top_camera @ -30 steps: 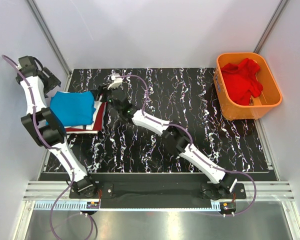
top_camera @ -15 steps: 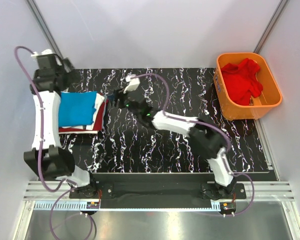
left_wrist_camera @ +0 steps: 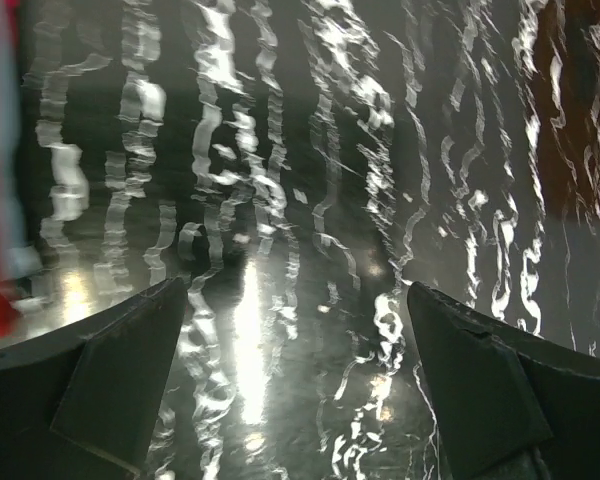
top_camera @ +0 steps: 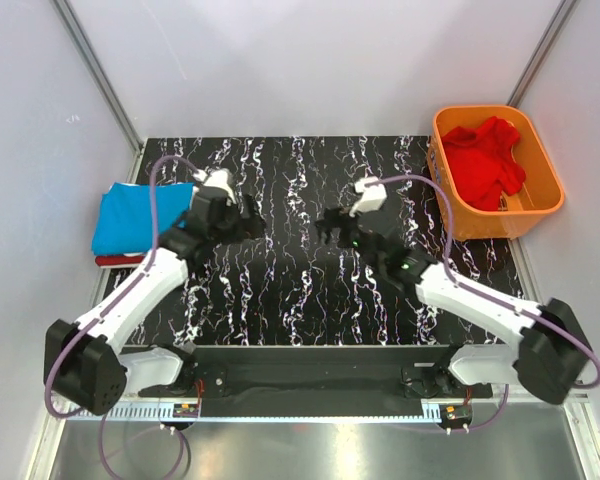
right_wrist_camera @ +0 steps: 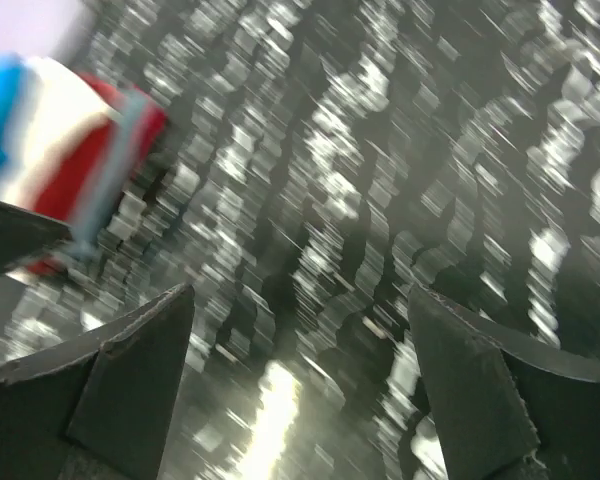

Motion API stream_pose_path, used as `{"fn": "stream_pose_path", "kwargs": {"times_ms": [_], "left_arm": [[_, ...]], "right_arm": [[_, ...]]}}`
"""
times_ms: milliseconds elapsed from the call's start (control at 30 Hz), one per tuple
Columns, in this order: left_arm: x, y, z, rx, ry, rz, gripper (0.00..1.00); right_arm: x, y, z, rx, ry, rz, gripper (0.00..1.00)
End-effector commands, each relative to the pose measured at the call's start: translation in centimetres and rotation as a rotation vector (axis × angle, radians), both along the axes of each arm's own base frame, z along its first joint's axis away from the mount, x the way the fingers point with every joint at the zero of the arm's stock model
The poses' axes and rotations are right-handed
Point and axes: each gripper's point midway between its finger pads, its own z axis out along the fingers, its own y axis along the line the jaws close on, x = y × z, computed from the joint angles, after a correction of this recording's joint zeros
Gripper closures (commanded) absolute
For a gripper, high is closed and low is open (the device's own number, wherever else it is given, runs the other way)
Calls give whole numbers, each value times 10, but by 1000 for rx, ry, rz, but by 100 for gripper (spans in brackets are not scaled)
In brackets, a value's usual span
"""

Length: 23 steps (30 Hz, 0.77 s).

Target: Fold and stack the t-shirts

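Note:
A folded bright blue t-shirt (top_camera: 135, 215) tops a stack at the table's left edge, with a dark red layer (top_camera: 115, 260) showing beneath it. A brighter red t-shirt (top_camera: 485, 160) lies crumpled in the orange basket (top_camera: 485, 108). My left gripper (top_camera: 248, 222) hovers just right of the stack, open and empty. My right gripper (top_camera: 330, 230) is over the table's middle, also open and empty. In the left wrist view the left gripper (left_wrist_camera: 295, 300) has only marbled table between its wide jaws. In the blurred right wrist view the right gripper (right_wrist_camera: 300, 300) faces the blue, white and red stack (right_wrist_camera: 50, 130) at upper left.
The black, white-veined tabletop (top_camera: 310, 290) spans the view between grey walls. The basket stands at the far right corner. A metal rail runs along the near edge by the arm bases (top_camera: 310, 380).
Both arms have drawn away from the stack toward the table's middle, and both grippers have opened wider. The blue t-shirt stays on the stack.

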Motion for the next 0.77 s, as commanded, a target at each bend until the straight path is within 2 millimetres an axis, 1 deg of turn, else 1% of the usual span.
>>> {"fn": "stream_pose_path", "kwargs": {"times_ms": [0, 33, 67, 100, 167, 200, 233, 300, 400, 467, 567, 667, 733], "left_arm": [[19, -30, 16, -67, -185, -2, 1], [21, -35, 15, -60, -215, -11, 1], [19, -38, 4, -41, -209, -23, 1], [19, -40, 2, -36, -216, -35, 1], [22, -42, 5, -34, -254, -36, 1], [15, -41, -14, -32, -234, -51, 1], [18, -48, -5, -67, -298, -74, 1], [15, -50, -17, -64, -295, -91, 1], [12, -56, -15, -53, -284, -120, 1], [11, -57, -14, -53, -289, -125, 1], [13, -55, -15, -34, -300, -118, 1], [14, -54, -18, -24, -296, -119, 1], [13, -55, -17, -26, -300, -125, 1]], "right_arm": [[-19, -48, -25, -88, 31, -49, 5], [-20, -56, -28, -90, 30, -64, 4], [-22, -62, -34, -93, 34, -75, 0], [-25, -68, -43, -94, 39, -85, 0], [-26, -71, -54, -89, 47, -94, 0], [-26, -70, -65, -82, 41, -92, 0], [-25, -70, -69, -85, 41, -95, 0], [-22, -69, -74, -99, 49, -95, 0], [-17, -72, -78, -68, 47, -146, 0], [-17, -65, -76, -52, 44, -122, 0], [-15, -63, -77, -40, 55, -128, 0], [-18, -62, -76, -26, 51, -115, 0], [-19, -63, -72, -21, 36, -109, 0]]}}
